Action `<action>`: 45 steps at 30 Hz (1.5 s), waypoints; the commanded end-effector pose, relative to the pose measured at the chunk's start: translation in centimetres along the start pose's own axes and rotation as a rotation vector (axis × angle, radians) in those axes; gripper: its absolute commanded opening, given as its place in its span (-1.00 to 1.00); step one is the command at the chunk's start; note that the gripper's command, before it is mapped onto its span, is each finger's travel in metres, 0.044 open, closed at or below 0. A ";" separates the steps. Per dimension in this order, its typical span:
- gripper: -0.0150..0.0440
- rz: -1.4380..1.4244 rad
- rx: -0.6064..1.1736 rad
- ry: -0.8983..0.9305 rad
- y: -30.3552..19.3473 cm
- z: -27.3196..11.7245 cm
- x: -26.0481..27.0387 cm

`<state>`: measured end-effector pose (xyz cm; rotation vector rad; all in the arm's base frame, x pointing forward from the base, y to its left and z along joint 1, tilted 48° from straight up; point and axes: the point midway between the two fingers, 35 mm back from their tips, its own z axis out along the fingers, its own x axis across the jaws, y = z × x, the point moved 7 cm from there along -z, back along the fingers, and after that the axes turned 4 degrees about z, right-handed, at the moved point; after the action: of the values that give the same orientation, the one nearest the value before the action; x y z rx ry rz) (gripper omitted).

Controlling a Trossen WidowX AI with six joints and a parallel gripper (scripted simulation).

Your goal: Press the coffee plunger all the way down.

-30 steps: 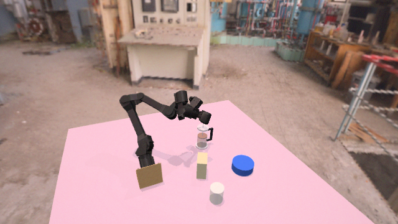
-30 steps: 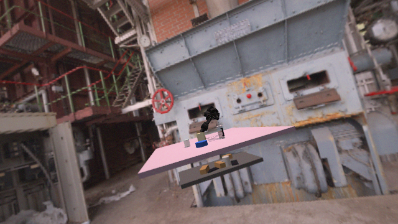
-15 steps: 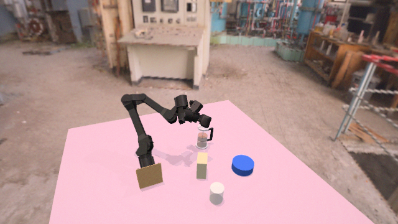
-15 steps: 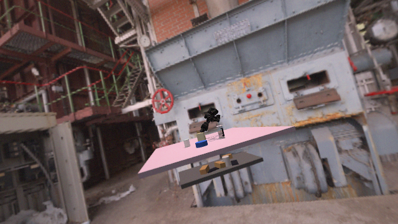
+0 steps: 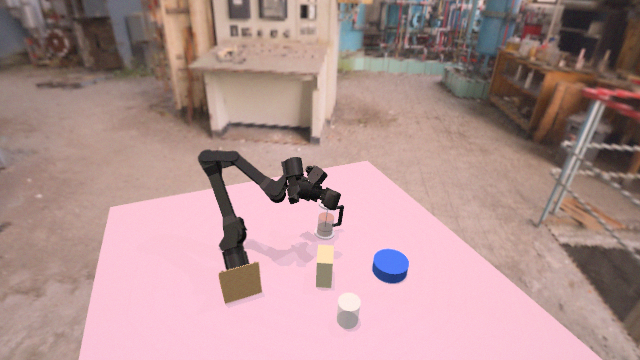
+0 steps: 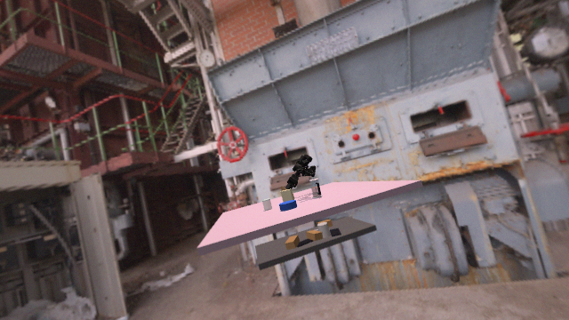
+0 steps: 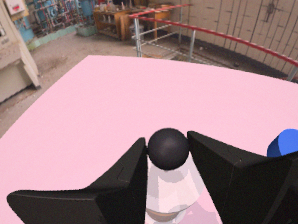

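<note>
Pink table [image 5: 165, 300], blue disc [image 5: 390, 265], black pincer [image 7: 166, 163].

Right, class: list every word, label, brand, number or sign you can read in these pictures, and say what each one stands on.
None can be read.
French press, blocks and table: no markings.
Plate on the grey machine: lettering too blurred.
Control cabinet panels: too blurred.

A matt black plastic-looking gripper [image 7: 166, 163] clamps the smooth, dark, faintly glossy plunger knob [image 7: 168, 148] above a clear glass press [image 5: 326, 223] on a flat matt pink table [image 5: 450, 280].
</note>
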<state>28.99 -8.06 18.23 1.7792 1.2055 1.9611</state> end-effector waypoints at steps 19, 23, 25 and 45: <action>-0.08 0.024 0.028 0.008 -0.6 0.6 -0.3; -0.08 0.024 0.028 0.008 -0.6 0.6 -0.3; -0.08 0.024 0.028 0.008 -0.6 0.6 -0.4; 0.89 0.014 0.015 0.004 -0.3 0.4 -0.3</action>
<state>29.31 -7.92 17.82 1.7949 1.2168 1.9713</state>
